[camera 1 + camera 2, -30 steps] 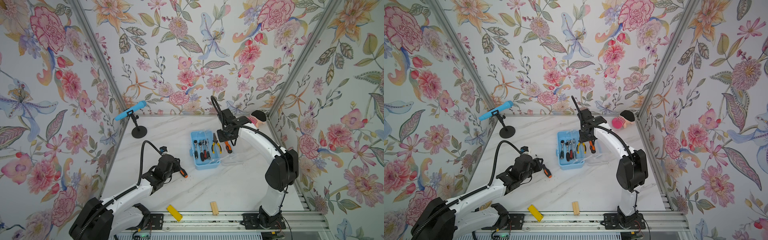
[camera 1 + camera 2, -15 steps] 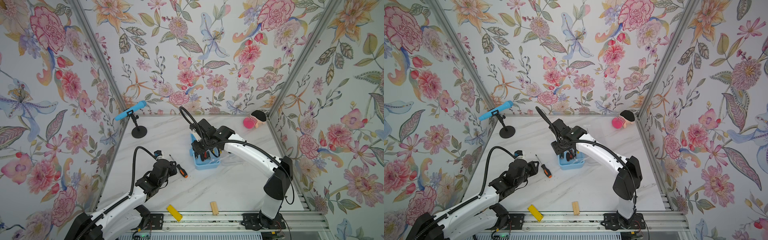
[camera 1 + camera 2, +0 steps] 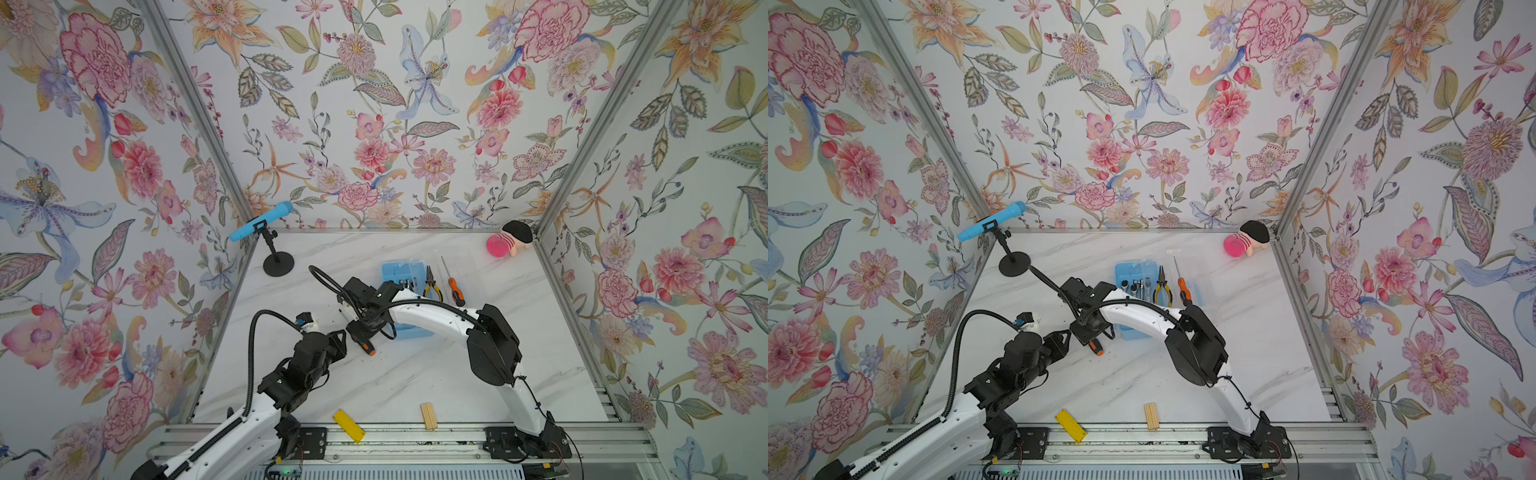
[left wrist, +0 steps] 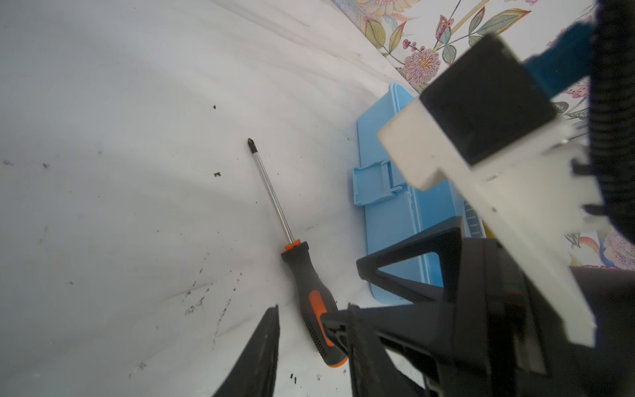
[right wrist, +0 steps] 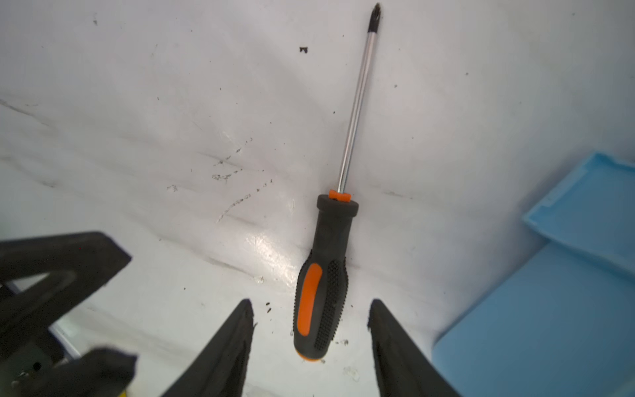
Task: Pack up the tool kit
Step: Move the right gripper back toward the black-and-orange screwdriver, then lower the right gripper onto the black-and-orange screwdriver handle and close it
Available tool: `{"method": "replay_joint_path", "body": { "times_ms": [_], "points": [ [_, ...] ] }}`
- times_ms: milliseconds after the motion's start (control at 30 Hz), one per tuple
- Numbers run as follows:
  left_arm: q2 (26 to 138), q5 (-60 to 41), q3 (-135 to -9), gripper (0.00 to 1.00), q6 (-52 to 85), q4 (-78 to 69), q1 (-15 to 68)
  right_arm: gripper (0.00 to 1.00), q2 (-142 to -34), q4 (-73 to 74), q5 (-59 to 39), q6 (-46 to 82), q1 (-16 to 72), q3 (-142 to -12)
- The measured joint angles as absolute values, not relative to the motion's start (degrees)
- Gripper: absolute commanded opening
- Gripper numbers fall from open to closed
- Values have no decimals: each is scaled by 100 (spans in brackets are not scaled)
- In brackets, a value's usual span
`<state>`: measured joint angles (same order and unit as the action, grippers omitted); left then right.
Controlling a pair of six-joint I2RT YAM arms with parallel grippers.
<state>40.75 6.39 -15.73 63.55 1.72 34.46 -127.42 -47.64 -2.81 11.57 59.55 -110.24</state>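
Note:
The light-blue tool kit box [image 3: 399, 272] [image 3: 1133, 269] lies open mid-table, partly under the right arm. It holds ratchets [image 3: 1140, 286] and yellow-handled pliers [image 3: 432, 286], with an orange-black screwdriver [image 3: 455, 289] at its right edge. A second orange-black screwdriver [image 5: 326, 275] [image 4: 309, 288] [image 3: 365, 348] lies flat on the table left of the box. My right gripper [image 5: 311, 330] [image 3: 361, 332] hovers open over it, its fingers either side of the handle's butt without touching. My left gripper [image 4: 311, 340] [image 3: 338, 338] stands open just left of it, holding nothing.
A blue microphone on a black stand [image 3: 272, 249] is at the back left, and a pink plush toy [image 3: 509, 241] at the back right corner. A flat yellow block [image 3: 349, 419] and a ridged wooden block [image 3: 429, 415] lie at the front edge. The two grippers nearly touch.
The right arm has swung from the box's right side across it to the loose screwdriver on the left. The left gripper has shifted only slightly; the screwdriver lies on the table.

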Motion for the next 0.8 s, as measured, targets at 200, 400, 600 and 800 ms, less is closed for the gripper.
{"method": "replay_joint_path", "body": {
  "times_ms": [200, 400, 600, 800],
  "points": [
    [4064, 637, -1573, 36, 6372, 163, 3439, 52, -13023, -4720, -211, 1160, 5957, -11321],
    [4154, 637, -1551, 36, 6370, 121, 3437, 50, -13266, -4700, 93, 1160, 5999, -11413],
    [4215, 626, -1525, 36, 6370, 80, 3437, 49, -13500, -4700, 224, 1162, 6003, -11493],
    [4215, 622, -1485, 36, 6368, 80, 3406, 47, -13697, -4698, 270, 1170, 5999, -11544]
  ]
}}
